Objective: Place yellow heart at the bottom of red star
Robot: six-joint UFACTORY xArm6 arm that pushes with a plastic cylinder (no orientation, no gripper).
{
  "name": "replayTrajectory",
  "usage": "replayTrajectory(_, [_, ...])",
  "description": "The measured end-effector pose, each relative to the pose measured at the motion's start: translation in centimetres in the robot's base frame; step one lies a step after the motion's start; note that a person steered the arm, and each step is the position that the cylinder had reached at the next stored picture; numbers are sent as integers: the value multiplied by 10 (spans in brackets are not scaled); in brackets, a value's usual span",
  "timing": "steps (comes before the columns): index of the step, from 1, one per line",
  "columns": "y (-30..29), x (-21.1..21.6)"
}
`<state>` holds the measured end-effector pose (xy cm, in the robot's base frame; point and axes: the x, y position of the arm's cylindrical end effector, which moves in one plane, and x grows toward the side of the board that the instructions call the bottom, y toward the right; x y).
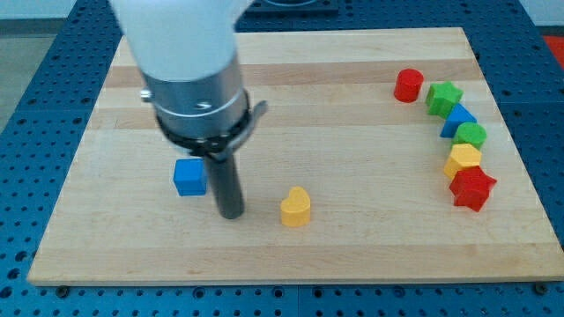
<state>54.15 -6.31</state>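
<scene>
The yellow heart (296,207) lies on the wooden board (352,246), about midway across, toward the view's bottom. The red star (472,187) lies far to the view's right, at the lower end of a curved row of blocks. My tip (232,213) rests on the board just left of the yellow heart, with a small gap between them. A blue cube (189,177) sits just left of the rod, slightly higher in the view.
Above the red star the curved row holds a yellow hexagon block (462,159), a green round block (471,135), a blue block (457,119), a green star (444,97) and a red cylinder (408,85). The board's right edge is close to the red star.
</scene>
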Motion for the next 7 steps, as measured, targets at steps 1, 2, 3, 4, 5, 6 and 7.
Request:
replayTrajectory(1, [53, 0])
replayTrajectory(2, [73, 0])
replayTrajectory(3, [73, -2])
replayTrajectory(4, [116, 4])
replayTrajectory(5, [130, 3])
replayTrajectory(6, [80, -2])
replayTrajectory(7, [39, 15])
